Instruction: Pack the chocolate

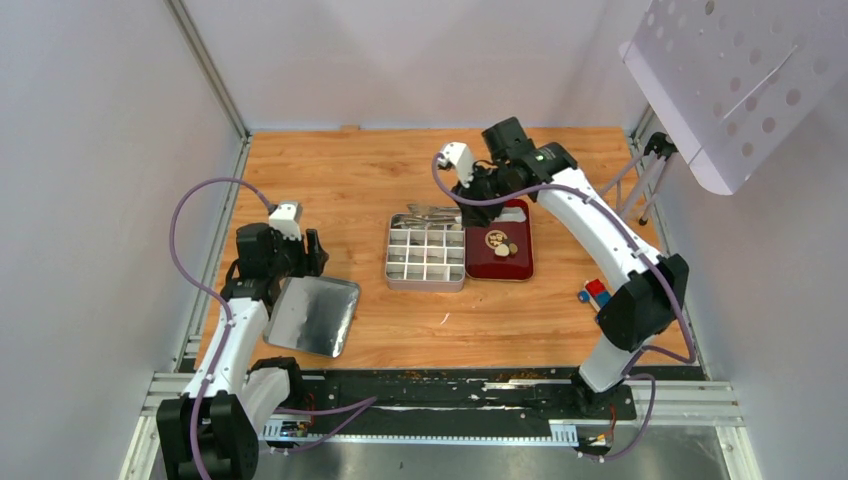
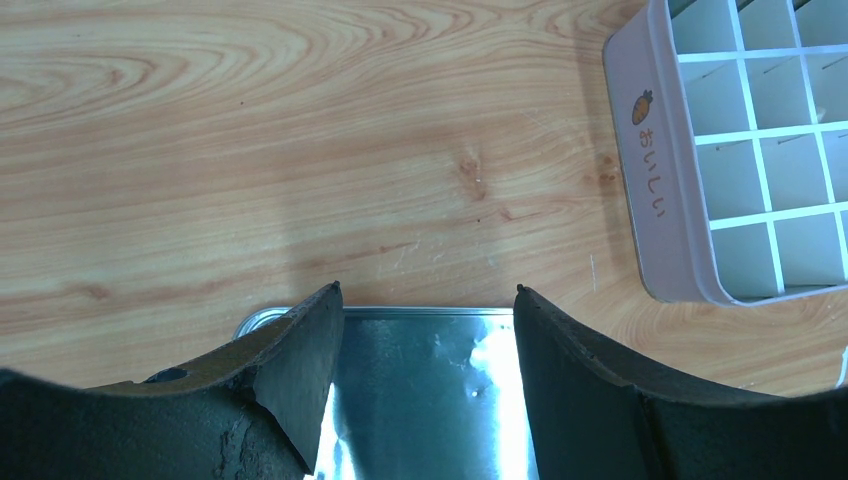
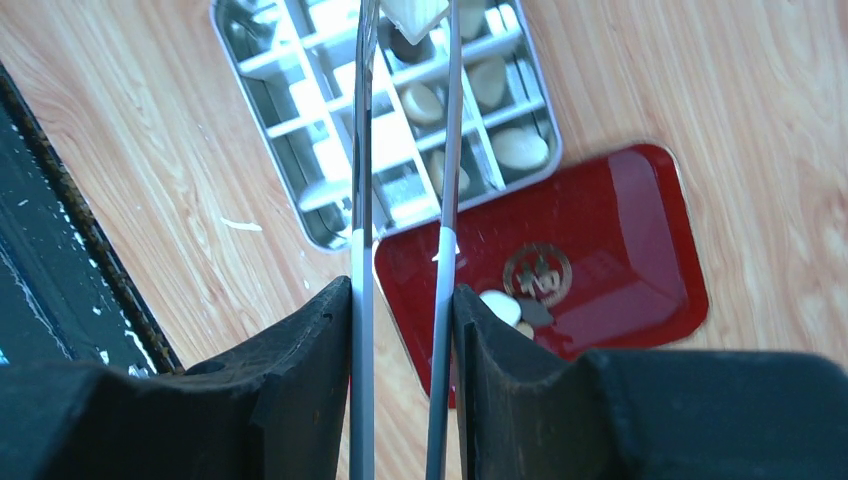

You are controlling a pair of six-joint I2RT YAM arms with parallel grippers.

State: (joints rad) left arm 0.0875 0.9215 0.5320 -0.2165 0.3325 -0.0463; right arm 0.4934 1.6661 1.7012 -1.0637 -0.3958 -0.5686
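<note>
The compartment tin (image 1: 427, 252) sits mid-table, with the red tray (image 1: 520, 262) touching its right side. Cream and dark chocolate pieces (image 1: 503, 245) lie on the tray; they also show in the right wrist view (image 3: 498, 305). Several pieces (image 3: 520, 148) lie in the tin's compartments (image 3: 300, 190). My right gripper (image 1: 468, 195) (image 3: 400, 285) is shut on the long metal tongs (image 3: 362, 200), whose tips reach over the tin. A pale thing sits between the tips; I cannot tell what. My left gripper (image 1: 315, 245) (image 2: 425, 290) is open and empty over the edge of the metal lid (image 2: 430, 390).
The lid (image 1: 312, 315) lies flat on the left, apart from the tin (image 2: 660, 200). A small red-and-blue block (image 1: 595, 291) lies at the right. A perforated white panel (image 1: 730, 80) on a stand overhangs the back right corner. Walls close in the table.
</note>
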